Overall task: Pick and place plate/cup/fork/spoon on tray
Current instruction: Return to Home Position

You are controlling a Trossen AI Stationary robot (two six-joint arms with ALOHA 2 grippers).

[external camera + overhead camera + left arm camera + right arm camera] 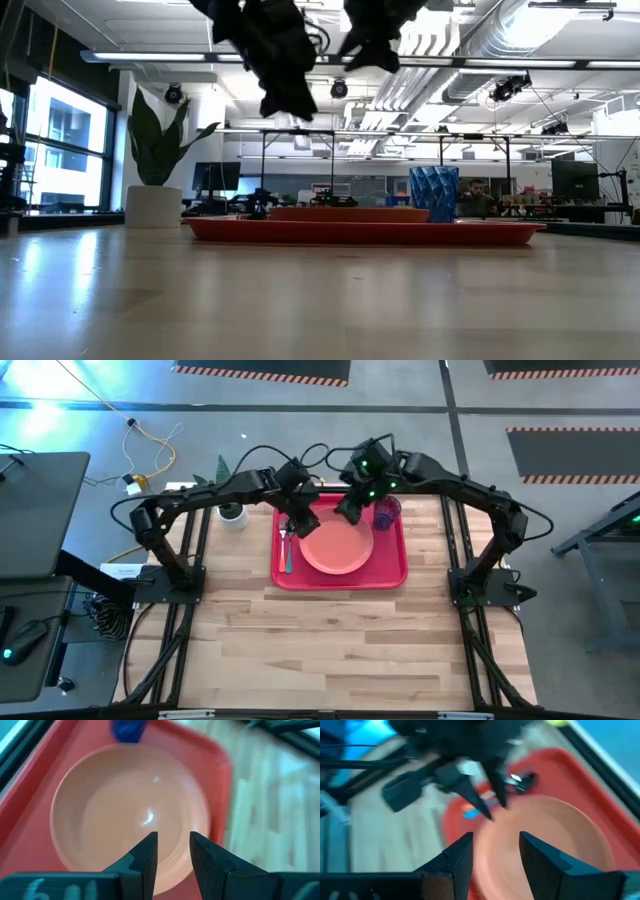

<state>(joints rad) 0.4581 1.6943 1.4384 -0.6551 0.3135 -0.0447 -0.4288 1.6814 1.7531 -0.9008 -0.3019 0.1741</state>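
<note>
Over the pale wooden table, the left gripper and right gripper hover above the one red tray, jaws apart and empty; going home well, I judge, means lifting straight up, then drawing each arm to its own side, clear of the cup. The tray holds one salmon-pink plate mid-tray, one blue-purple cup at its far right corner and one teal-handled spoon along its left side; the fork lies beside the spoon.
</note>
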